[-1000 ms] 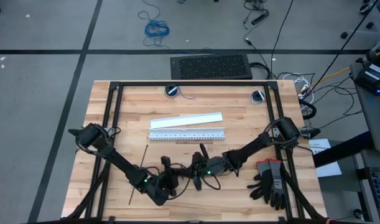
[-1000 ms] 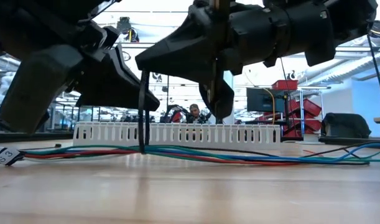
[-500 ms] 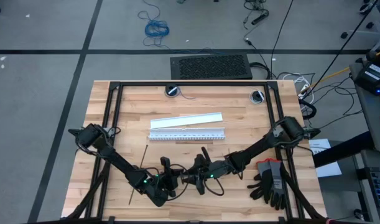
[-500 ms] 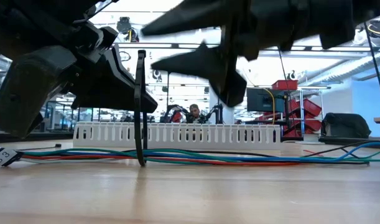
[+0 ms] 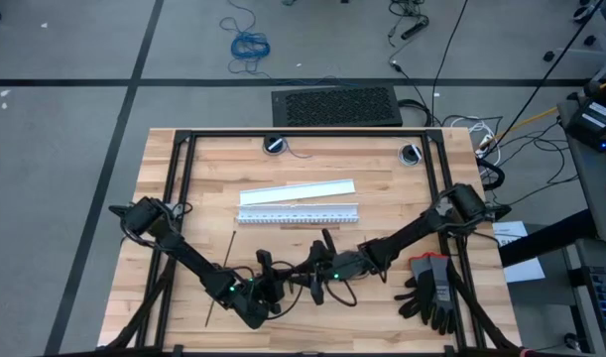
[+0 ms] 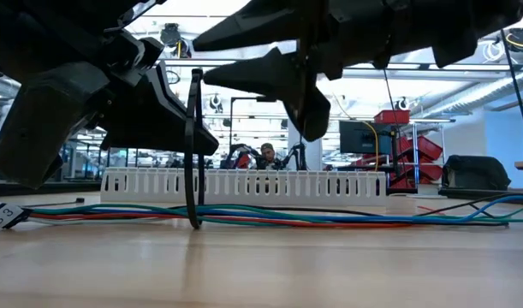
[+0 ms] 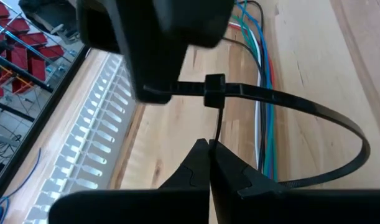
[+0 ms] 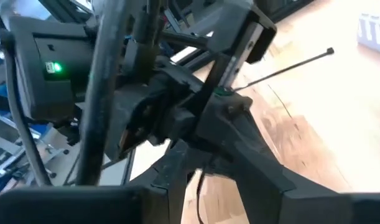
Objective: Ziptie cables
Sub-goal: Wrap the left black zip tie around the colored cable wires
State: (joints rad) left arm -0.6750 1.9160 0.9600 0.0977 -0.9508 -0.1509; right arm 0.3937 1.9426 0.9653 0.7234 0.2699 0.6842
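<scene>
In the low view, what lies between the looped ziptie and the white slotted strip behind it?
The cables: in the low view the ziptie loop hangs in front of the cables, and they lie before the slotted strip.

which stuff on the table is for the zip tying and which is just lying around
In the job: cables; looped ziptie; spare ziptie; left gripper; right gripper.
Lying about: white slotted strip; plain white strip; gloves.
</scene>
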